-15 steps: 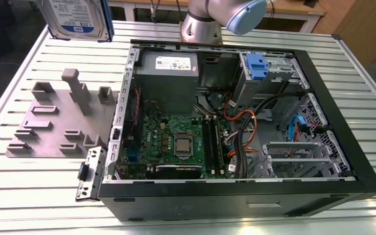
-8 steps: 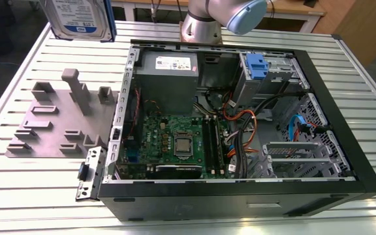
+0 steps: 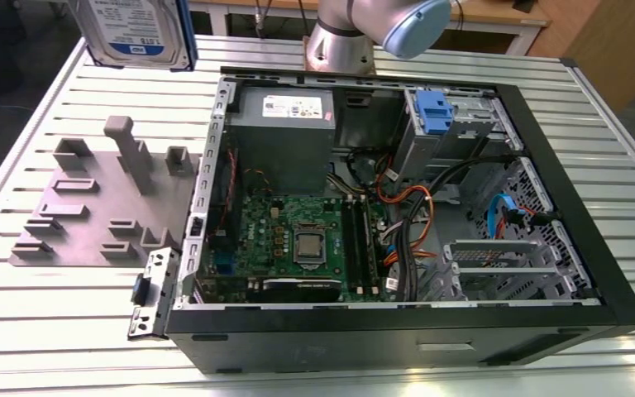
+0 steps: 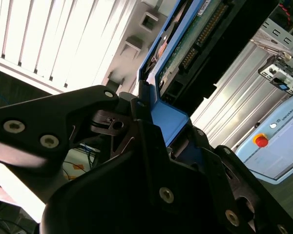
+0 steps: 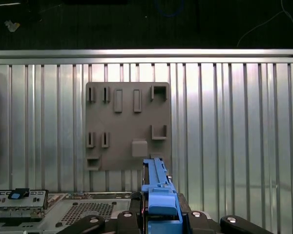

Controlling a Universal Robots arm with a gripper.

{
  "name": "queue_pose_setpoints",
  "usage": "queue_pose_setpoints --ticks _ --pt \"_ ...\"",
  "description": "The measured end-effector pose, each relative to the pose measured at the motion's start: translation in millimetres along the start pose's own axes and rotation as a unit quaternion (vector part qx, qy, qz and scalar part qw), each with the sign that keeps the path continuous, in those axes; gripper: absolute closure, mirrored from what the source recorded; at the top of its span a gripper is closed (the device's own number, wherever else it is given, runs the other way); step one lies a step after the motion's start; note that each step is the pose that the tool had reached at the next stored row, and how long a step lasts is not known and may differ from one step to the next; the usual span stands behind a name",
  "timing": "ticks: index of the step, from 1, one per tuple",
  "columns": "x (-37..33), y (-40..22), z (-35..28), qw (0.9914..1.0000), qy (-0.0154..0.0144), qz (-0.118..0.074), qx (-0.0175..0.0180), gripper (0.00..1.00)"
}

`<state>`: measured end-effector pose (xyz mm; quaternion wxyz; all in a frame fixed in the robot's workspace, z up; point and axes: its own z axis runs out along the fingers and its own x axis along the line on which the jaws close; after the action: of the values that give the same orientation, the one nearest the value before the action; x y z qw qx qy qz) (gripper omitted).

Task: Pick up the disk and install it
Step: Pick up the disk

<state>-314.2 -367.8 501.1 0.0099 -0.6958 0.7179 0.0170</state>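
The disk is lifted clear of the table, standing nearly upright with its blue-and-white label facing the exterior camera. In that view it sits to the exterior view's left of the arm and well apart from the open computer case. In both wrist views the claw is closed on the disk's blue plastic edge, with a black finger pressed to each side. In the second wrist view the disk reaches away from the claw, with its green circuit side and connector row showing. The first wrist view shows the disk edge-on as a narrow blue strip, and past it a grey holder plate with slots and small blocks lying flat on the ribbed metal table. In the exterior view that plate lies just beside the case on the exterior view's left. The case lies on its side with its panel off. Inside it are a grey power-supply box, a green circuit board and a small blue clip at the drive bay.
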Motion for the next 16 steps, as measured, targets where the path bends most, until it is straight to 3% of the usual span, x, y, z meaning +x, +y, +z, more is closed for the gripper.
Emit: queue_pose_setpoints --ticks 16 --pt "-0.5 -15.6 0.1 1.0 0.0 0.0 0.0 0.63"
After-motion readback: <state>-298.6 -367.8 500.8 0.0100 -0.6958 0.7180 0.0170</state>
